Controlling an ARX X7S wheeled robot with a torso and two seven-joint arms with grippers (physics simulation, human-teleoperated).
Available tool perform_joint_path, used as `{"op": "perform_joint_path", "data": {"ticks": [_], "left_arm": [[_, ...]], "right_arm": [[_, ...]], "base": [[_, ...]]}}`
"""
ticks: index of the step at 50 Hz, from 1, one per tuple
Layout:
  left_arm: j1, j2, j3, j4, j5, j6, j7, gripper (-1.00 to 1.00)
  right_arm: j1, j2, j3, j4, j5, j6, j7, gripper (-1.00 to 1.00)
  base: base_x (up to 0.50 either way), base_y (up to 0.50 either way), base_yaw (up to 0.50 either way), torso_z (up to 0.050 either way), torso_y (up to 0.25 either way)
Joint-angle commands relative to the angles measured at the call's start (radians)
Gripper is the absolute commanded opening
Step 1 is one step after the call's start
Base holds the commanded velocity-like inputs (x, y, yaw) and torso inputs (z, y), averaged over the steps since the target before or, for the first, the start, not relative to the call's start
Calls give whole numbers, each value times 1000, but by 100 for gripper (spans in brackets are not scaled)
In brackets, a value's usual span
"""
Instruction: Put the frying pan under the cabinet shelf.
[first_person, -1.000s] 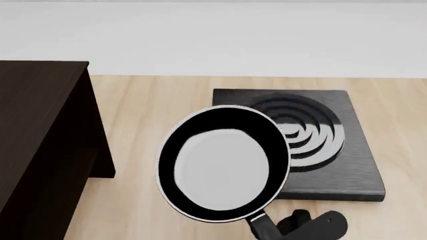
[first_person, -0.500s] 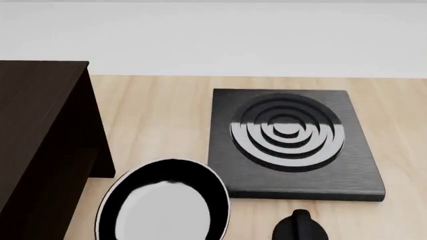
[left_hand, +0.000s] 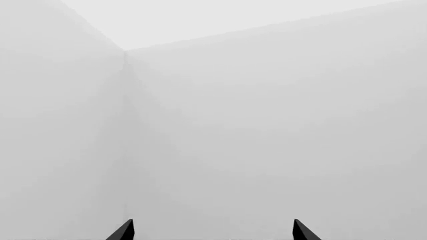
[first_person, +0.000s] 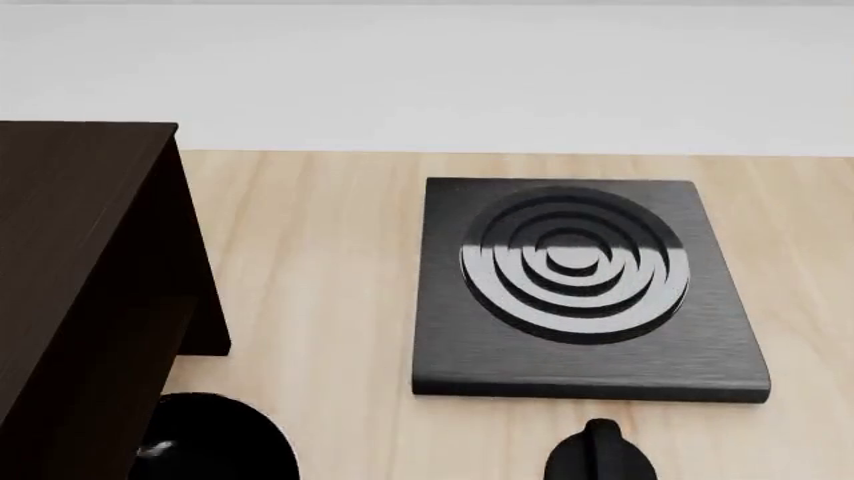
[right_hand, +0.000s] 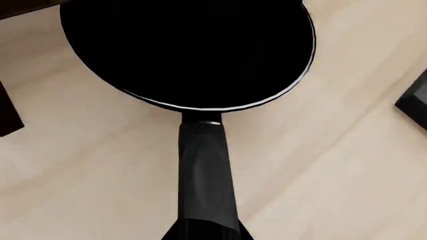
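Pan (right_hand: 190, 50): round, black, thin bright rim, seen in the right wrist view directly ahead of the right fingers, its long black handle (right_hand: 205, 175) running back toward them; the grasp point lies at that picture's edge, so whether the right fingers clamp the handle cannot be told. In the head view only a dark arc of the pan (first_person: 220, 440) shows, low over the worktop (first_person: 320, 260) and just beside the foot of the cabinet (first_person: 80, 270). Cabinet: large, dark brown, wood grain, flat top, plain side panel, standing on the worktop; a dark corner of it (right_hand: 10, 117) shows beside the pan in the right wrist view. Worktop: pale wood. Stove plate (first_person: 581, 285): square, black, with concentric rings, lying flat on the worktop well apart from the pan. Knob (first_person: 601, 455): small, black, rounded, near the stove plate's nearer edge. Left fingers (left_hand: 213, 231): two dark tips (left_hand: 123, 231) set wide apart, nothing between them, facing a bare white wall corner (left_hand: 125, 125).
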Motion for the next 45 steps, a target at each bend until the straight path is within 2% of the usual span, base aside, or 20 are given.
{"op": "perform_joint_path", "data": {"ticks": [1,14,45], "left_arm": [[21,-12,-21,18,-13,-4,-12,100],[27,-18,-20,15,-10,-1,-15,100],[22,-31,-15,20,-17,-7,-29,100]], "right_arm": [[71,-85,-37,84,-89,-56,-124,-100],[117,-146,-106,191,-157,-121,-212,-100],[190,-226,-129,415,-224,-234,-328,-100]], "base": [[0,0,0,0,0],[0,0,0,1,1],[0,0,0,0,1]]}}
